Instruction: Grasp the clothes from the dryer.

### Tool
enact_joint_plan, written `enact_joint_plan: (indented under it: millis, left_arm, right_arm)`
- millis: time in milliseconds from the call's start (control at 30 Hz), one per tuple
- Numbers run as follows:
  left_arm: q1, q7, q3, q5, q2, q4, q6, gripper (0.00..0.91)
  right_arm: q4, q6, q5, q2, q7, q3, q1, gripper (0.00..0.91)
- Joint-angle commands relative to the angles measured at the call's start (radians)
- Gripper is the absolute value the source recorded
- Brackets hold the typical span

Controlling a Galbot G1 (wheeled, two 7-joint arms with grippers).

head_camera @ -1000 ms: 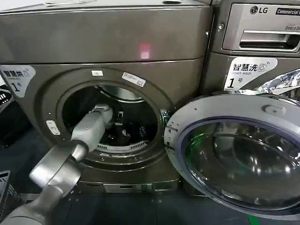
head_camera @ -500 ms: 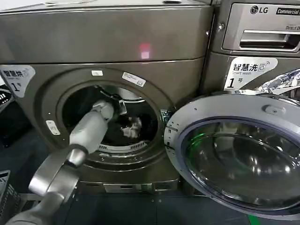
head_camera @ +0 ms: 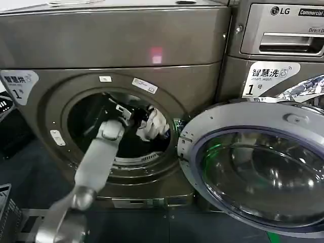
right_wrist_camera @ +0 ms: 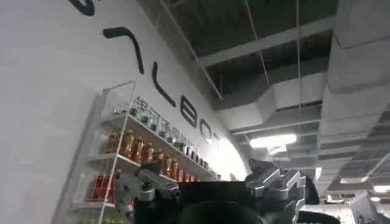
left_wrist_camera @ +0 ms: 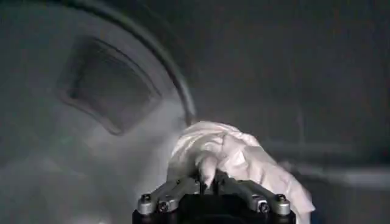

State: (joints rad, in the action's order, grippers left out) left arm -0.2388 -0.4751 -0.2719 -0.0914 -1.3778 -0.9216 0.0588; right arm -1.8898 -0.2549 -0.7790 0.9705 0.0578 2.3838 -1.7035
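Observation:
The dryer [head_camera: 116, 45] is a bronze-grey front-loader whose round porthole stands open. My left arm reaches in through the porthole. Its gripper [head_camera: 137, 117] is shut on a pale white cloth [head_camera: 155, 124] from the clothes, held up in the air near the right side of the opening. In the left wrist view the bunched white cloth [left_wrist_camera: 231, 155] bulges out past the left gripper [left_wrist_camera: 210, 182], with a fold pinched between the jaws and the steel drum wall [left_wrist_camera: 103, 85] behind. My right gripper [right_wrist_camera: 213, 182] is away from the dryer, open, pointing up at a ceiling.
The dryer's glass door [head_camera: 258, 167] hangs open to the right, at porthole height. A silver LG machine [head_camera: 278, 45] stands right of the dryer. Dark baskets sit at the left edge [head_camera: 6, 106] and lower left [head_camera: 7, 212]. A shelf of bottles [right_wrist_camera: 122, 152] appears in the right wrist view.
My left gripper has risen from the drum floor and moved right toward the porthole rim, carrying the white cloth up with it. The elbow has dropped lower.

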Motion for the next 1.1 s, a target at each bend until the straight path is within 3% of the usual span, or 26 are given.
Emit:
enact_joint_plan:
  millis: [33,333,1100]
  left_arm:
    - [-0.260,0.403,-0.168,0.094,-0.066,-0.303,-0.049,0.000]
    - [-0.373,0.550,-0.206,-0.003,-0.139,-0.397,-0.059,0.000]
    - [-0.346,0.522,-0.202,0.013,-0.130,-0.399,-0.023,0.000]
  right_arm:
    - [-0.016,0.005,0.010,-0.001,0.013,-0.004,0.007,0.907]
    - [-0.013,0.021,0.003,0.004,0.011,0.006,0.006,0.907]
    - [-0.012,0.003,0.001,-0.004,0.021,0.045,-0.008,0.907]
